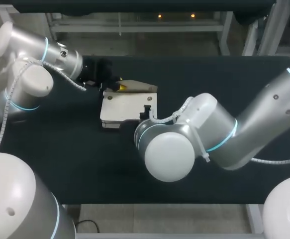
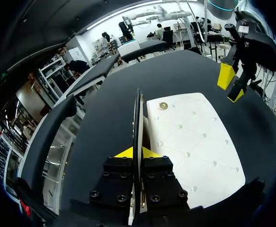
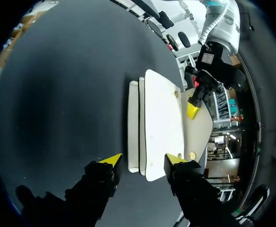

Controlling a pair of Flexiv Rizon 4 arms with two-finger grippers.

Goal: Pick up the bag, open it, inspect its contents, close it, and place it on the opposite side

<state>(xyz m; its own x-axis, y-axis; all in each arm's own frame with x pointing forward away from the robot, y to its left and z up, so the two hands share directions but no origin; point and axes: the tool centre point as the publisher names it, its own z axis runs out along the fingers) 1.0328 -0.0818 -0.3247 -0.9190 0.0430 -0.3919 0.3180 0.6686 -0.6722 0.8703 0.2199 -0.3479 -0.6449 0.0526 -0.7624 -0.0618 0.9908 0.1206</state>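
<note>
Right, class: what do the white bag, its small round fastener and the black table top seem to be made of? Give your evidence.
White quilted bag: probably faux leather or coated fabric, matte; stitched dimples show, and its flap stands stiff in the left claw. Round gold snap: likely metal, shiny glint. Black table top: matte, possibly cloth or rubber mat; cannot tell which.

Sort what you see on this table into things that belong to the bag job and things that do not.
Belong to the job:
white bag
its flap, pinched by the left gripper
right gripper, open, by the bag's end

Not part of it:
black table, only the support
</note>
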